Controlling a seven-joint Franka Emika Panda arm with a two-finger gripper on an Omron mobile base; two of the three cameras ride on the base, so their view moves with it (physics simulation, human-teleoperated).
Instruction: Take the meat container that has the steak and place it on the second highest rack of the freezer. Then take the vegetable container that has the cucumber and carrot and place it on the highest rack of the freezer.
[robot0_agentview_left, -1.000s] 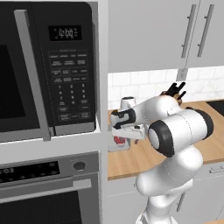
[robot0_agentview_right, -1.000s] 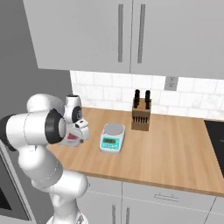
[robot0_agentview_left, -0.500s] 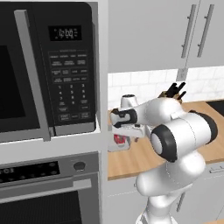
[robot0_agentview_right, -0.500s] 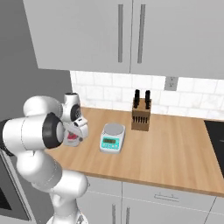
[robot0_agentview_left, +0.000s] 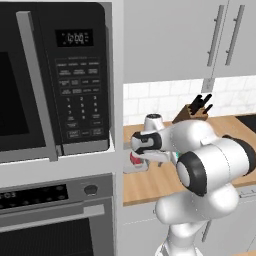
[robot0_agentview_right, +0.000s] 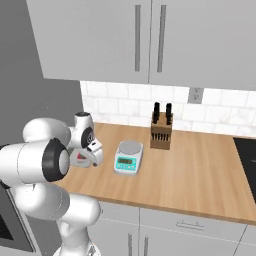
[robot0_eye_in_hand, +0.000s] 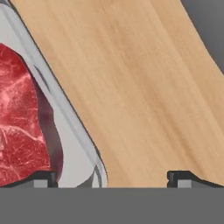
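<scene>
Red steak: raw, marbled, lay flat in the meat container, right under the hand.
Meat container: clear shallow tray w/ thin rim, sat on the wood counter at its far left end, just beside the tall grey oven cabinet.
Claw: gripper released, tips spread wide; one tip over the steak side, the other over bare wood, tray's long rim running between them. Nothing held.
Handling (my guess): light-ish, stiff plastic, prob. slick walls; thin rim could flex or slip. Steak loose inside, so keep it level or it slides.
Where to grab (my guess): pinch the near side wall, one tip inside, one outside, approx. mid-length so it doesn't tip.
Vs. a sec. earlier: hand had sunk a bit toward the tray and the tips had opened further. Tray itself hadn't shifted.
Scale: small kitchen scale, near the tray, to the robot's right, apart from it.
Knife block: further back by the tiled wall, well apart.
Microwave: built in above the oven, door shut.
</scene>
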